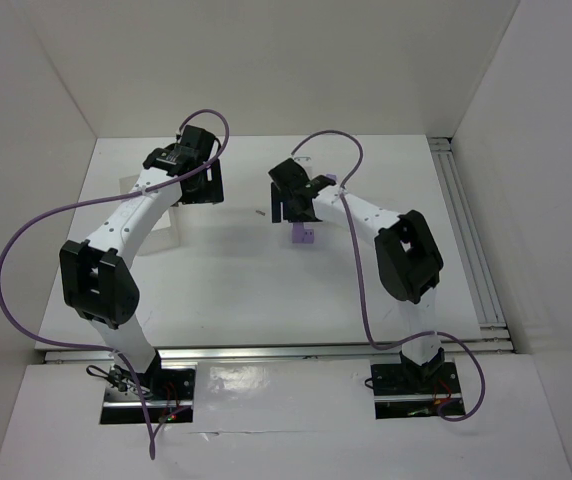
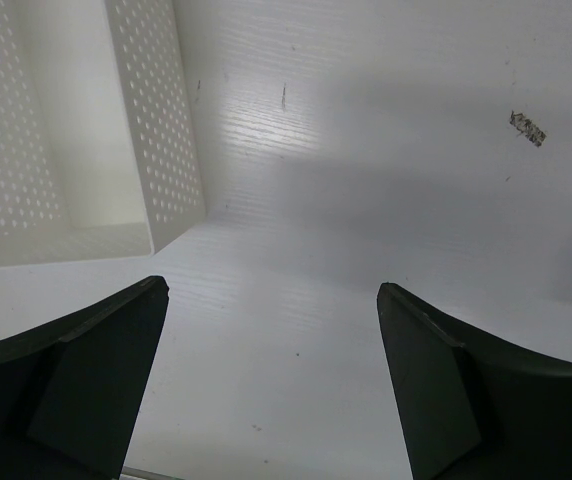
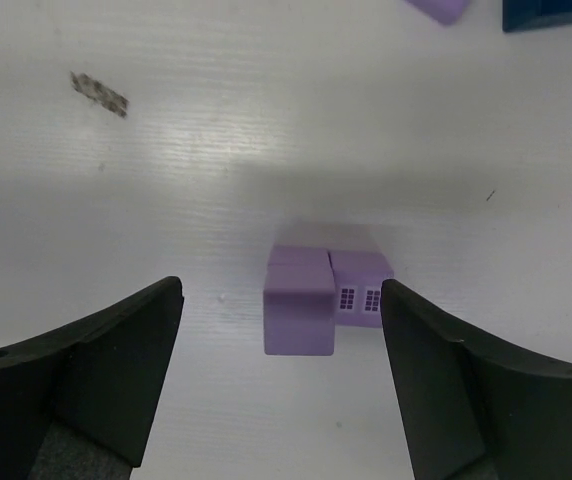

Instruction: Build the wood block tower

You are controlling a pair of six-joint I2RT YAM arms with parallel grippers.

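Left gripper (image 2: 271, 288): jaws wide, holding nothing, over table (image 2: 366, 200) beside white tray (image 2: 156, 130).
Right gripper (image 3: 278, 290): jaws wide, above light-purple blocks (image 3: 301, 310), not touching them.
Dark blue block (image 3: 554, 12): well apart from the blocks.

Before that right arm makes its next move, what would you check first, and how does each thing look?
1. Right gripper open: ok.
2. Purple blocks sit below its fingers: ok.
3. Gap left on both sides of the blocks: no, none shows on the right.
4. Left gripper open and empty: ok.
5. Dark blue block ready to pick: cannot tell, only its edge shows.
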